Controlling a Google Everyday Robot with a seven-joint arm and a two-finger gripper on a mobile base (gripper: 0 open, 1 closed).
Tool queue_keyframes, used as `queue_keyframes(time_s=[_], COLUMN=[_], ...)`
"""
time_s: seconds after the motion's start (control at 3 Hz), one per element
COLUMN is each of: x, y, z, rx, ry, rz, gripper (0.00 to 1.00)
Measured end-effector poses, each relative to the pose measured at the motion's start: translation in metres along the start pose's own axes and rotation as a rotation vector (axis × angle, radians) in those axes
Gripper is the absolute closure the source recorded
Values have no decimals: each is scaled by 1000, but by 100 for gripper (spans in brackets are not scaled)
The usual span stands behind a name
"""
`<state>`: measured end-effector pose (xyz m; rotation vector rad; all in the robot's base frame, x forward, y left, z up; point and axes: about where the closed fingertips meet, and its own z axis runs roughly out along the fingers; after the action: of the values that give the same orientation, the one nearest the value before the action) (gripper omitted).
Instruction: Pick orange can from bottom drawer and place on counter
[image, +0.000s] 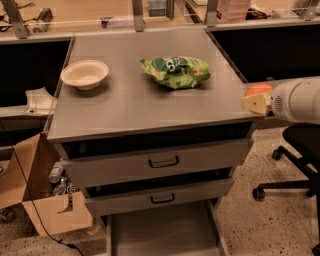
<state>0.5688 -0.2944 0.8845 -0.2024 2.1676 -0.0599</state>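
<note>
Now my gripper (256, 101) holds the orange can (258, 90) at the right edge of the counter (150, 107) (bottom drawer (160, 235) open below); I should carry it inward, clear of the green bag (175, 71), before lowering.

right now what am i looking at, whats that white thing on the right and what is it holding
There is one camera, looking down from the front at a grey metal counter with handled drawers beneath. The white shape on the right is a robot arm. Its gripper hangs at the counter's right edge, and its fingers are closed on the orange can. On the counter lie a pale bowl and a green snack bag. The bottom drawer stands pulled open near the floor.
</note>
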Motion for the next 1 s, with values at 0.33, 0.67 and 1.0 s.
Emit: queue_keyframes(time_s=[0.33, 0.67, 1.0], x=[3, 10, -3], y=[-1, -4, 3], z=[4, 11, 30], rx=[0, 1, -24], ry=[10, 32, 38], rz=[-7, 8, -13], gripper=[100, 100, 100])
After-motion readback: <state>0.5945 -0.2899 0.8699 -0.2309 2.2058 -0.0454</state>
